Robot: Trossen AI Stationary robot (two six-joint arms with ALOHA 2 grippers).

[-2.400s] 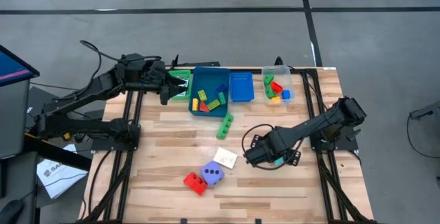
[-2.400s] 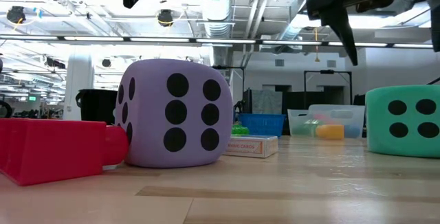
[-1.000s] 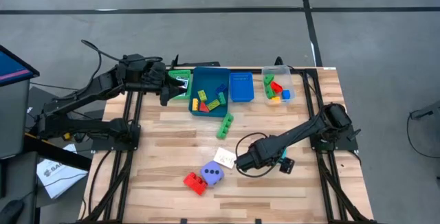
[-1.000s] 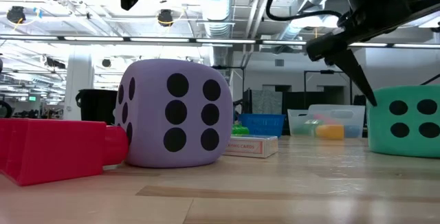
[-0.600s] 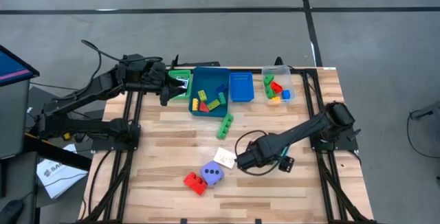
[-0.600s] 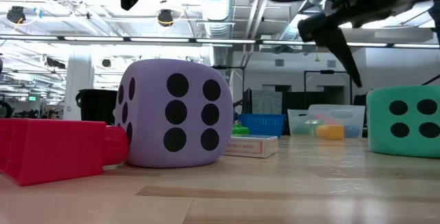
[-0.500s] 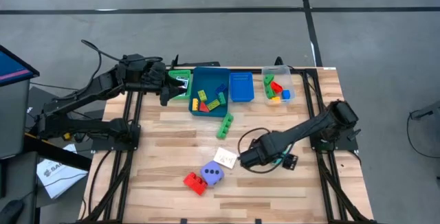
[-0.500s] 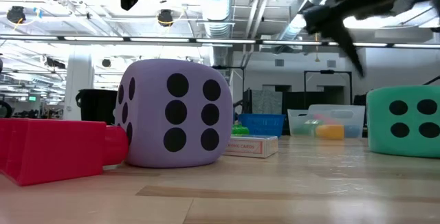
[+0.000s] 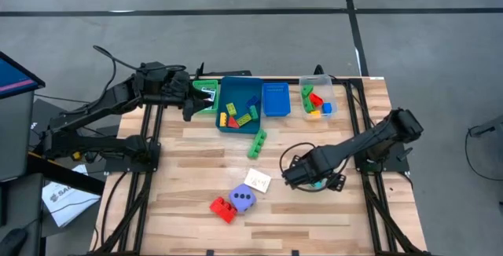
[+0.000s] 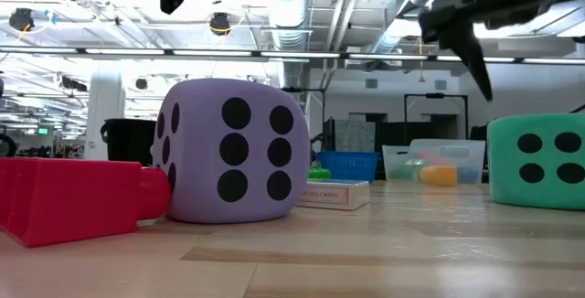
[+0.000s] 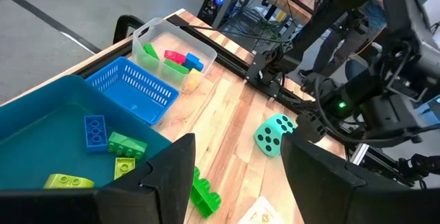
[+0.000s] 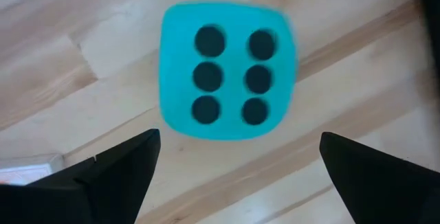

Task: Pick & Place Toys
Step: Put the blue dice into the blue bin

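Already several bricks (image 9: 237, 115) lie in the far-edge trays (image 9: 240, 105), while the right gripper (image 9: 302, 179), jaws apart, hovers mid-table over the teal dice (image 12: 227, 71), unpicked.

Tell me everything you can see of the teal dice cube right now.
The teal dice cube is a matte turquoise block with rounded corners and black dots, six on its upward face. It sits flat on the wooden table, nothing touching it. The right gripper hangs directly above it, fingers wide open and clear of its sides. It is right of the card.
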